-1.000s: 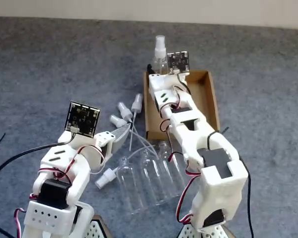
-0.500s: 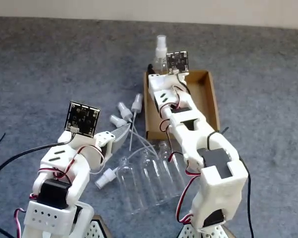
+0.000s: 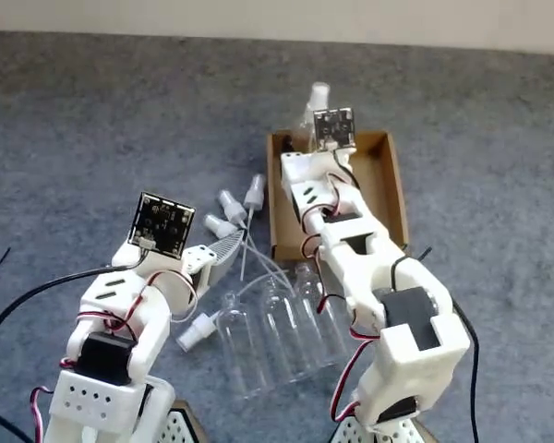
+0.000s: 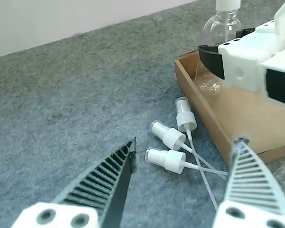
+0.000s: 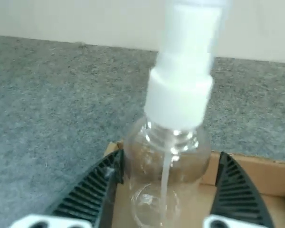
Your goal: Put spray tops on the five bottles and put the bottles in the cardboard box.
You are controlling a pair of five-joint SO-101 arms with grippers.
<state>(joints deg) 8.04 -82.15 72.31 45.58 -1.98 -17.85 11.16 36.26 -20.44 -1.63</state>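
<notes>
My right gripper (image 3: pixel 311 131) is part open around a clear bottle (image 3: pixel 318 100) fitted with a white spray top, upright over the far edge of the cardboard box (image 3: pixel 398 196). In the right wrist view the bottle (image 5: pixel 168 142) sits between both fingers of that gripper (image 5: pixel 169 161). Three loose spray tops (image 4: pixel 173 137) lie on the carpet beside the box (image 4: pixel 205 115). My left gripper (image 4: pixel 185 142) is open just short of them with nothing in it. Several uncapped bottles (image 3: pixel 279 323) lie side by side between the two arm bases.
Another loose spray top (image 3: pixel 198 331) lies by the left arm's base (image 3: pixel 111 369). The table is covered in grey carpet (image 3: pixel 92 120), with free room to the left and right. A pale wall runs along the far edge.
The right arm has carried the capped bottle a little to the right, from the box's far left corner toward the middle of its far edge. The left arm shifted slightly.
</notes>
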